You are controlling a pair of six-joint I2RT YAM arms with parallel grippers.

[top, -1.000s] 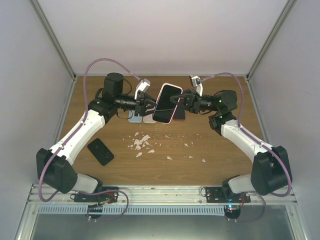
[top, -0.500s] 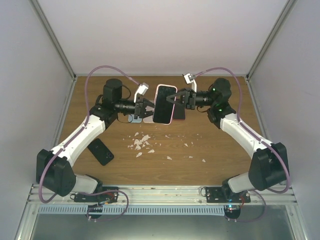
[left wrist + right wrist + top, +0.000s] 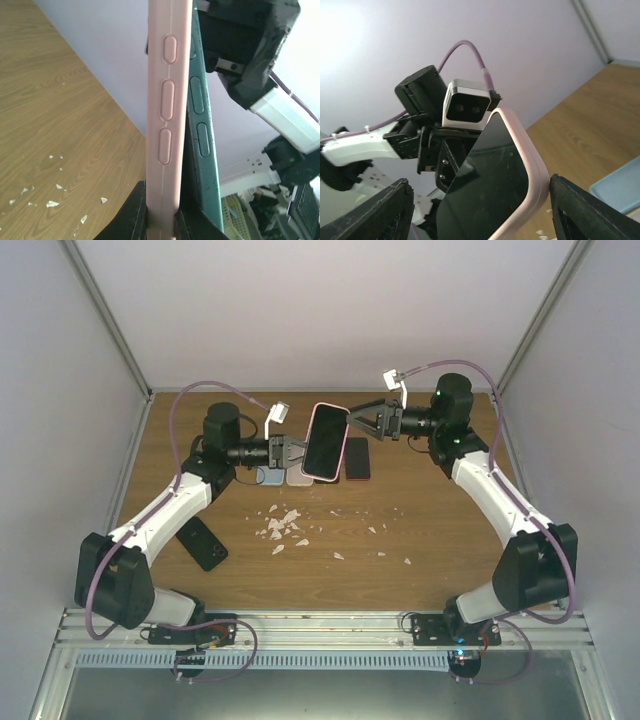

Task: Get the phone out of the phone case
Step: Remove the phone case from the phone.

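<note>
The phone (image 3: 322, 443), dark screen up, sits in a pink phone case (image 3: 342, 445) held in the air over the back of the table. My left gripper (image 3: 296, 451) is shut on the case's left edge. In the left wrist view its jaws (image 3: 160, 212) pinch the pink case wall (image 3: 167, 125), and the phone's teal side (image 3: 201, 135) stands just right of that wall. My right gripper (image 3: 353, 425) is open at the phone's upper right corner. The right wrist view shows the screen (image 3: 490, 185) and the case rim (image 3: 532, 162) between its spread fingers (image 3: 592, 210).
A black phone (image 3: 202, 542) lies on the table at the left. Under the held phone, a light blue case (image 3: 267, 476), a pale case (image 3: 298, 479) and a dark phone with a red rim (image 3: 357, 458) lie in a row. White crumbs (image 3: 283, 525) dot the table's middle.
My right gripper has opened, let go of the phone and drawn back toward the upper right. My left gripper has shut on the case and now holds it alone.
</note>
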